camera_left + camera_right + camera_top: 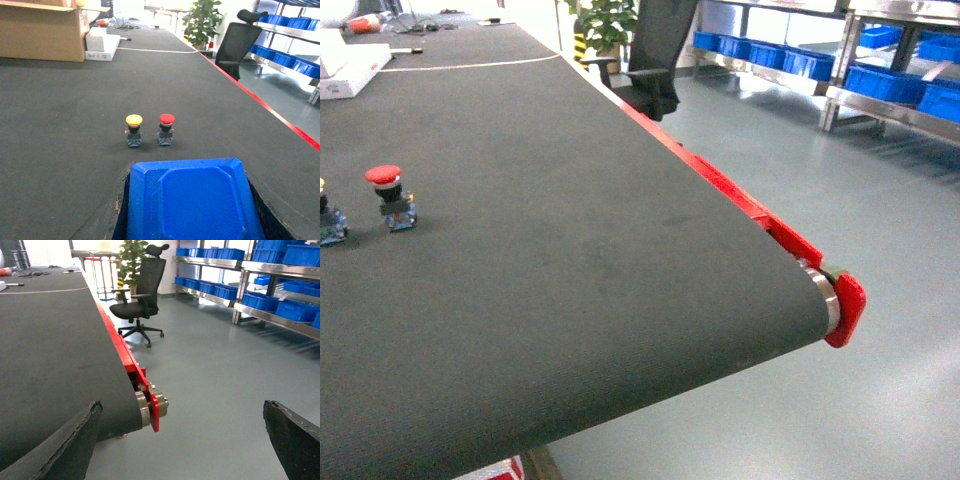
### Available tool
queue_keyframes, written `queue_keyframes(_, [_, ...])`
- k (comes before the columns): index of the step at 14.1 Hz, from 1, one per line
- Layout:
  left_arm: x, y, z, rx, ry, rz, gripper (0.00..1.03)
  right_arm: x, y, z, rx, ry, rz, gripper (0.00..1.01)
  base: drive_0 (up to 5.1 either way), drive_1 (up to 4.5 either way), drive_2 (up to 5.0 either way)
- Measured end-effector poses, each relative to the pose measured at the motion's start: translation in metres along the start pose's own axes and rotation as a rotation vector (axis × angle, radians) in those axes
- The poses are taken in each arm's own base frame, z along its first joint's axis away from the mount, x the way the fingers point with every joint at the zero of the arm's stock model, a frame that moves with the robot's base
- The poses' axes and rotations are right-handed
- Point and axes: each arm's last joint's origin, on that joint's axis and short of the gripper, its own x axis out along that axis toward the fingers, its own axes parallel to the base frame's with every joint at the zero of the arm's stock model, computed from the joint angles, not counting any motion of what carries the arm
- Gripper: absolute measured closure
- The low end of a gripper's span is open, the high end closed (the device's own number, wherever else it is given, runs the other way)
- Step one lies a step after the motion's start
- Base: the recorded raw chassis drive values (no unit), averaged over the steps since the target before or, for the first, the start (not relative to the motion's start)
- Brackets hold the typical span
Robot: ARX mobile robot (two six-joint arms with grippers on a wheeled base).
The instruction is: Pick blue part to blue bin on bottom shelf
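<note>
Here the left jaws clamp the blue part (192,202); right jaws gape wide, empty.

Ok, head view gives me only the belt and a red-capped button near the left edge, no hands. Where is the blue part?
Observer: In the left wrist view, the blue part sits between the left hand's fingers.
Operator: Is the right one carrying anything?
Observer: No. The right hand is open, and only the belt's end roller and the floor show through the gap.
Operator: What's next to my red button?
Observer: A yellow-capped button stands upright just left of the red-capped button.
</note>
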Motion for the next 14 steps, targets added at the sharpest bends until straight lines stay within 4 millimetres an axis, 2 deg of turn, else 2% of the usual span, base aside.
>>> queue_keyframes(14, [0.0,0.0,0.0,0.0,0.0,0.0,0.59,0.0,0.0,0.0,0.0,0.0,0.0,0.03,-1.5,-1.55,-1.5])
